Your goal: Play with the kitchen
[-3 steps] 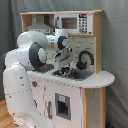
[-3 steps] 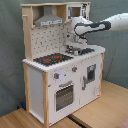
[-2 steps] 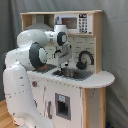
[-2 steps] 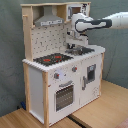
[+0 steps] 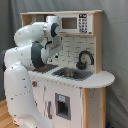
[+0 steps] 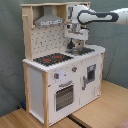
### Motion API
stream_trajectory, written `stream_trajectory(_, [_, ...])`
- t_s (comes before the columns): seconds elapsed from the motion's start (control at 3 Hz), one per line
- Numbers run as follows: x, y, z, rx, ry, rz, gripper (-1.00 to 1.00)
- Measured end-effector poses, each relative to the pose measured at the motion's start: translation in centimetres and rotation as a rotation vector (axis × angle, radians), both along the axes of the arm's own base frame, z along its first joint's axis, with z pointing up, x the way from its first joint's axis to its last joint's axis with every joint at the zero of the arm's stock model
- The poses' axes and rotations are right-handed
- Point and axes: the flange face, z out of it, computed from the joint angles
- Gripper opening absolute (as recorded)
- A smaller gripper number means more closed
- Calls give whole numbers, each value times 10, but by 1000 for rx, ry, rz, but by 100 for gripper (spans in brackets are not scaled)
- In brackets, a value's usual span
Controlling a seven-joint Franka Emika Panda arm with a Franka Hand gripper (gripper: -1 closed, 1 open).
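In second exterior view only, red-ringed hob

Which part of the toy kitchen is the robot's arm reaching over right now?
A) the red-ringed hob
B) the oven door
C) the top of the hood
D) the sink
D: in the second exterior view the arm's end hangs above the sink, beside the hob.

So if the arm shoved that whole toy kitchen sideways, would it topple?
Probably not easily. The kitchen stands on a broad, boxy base on a wooden tabletop, so it would likely slide. Its tall back panel and hood put some weight high, so a high push seems riskier.
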Motion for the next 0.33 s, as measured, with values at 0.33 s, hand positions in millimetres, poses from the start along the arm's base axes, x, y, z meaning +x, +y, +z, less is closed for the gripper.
stream_trajectory(0.33, [-21,17,13,-15,16,14,100])
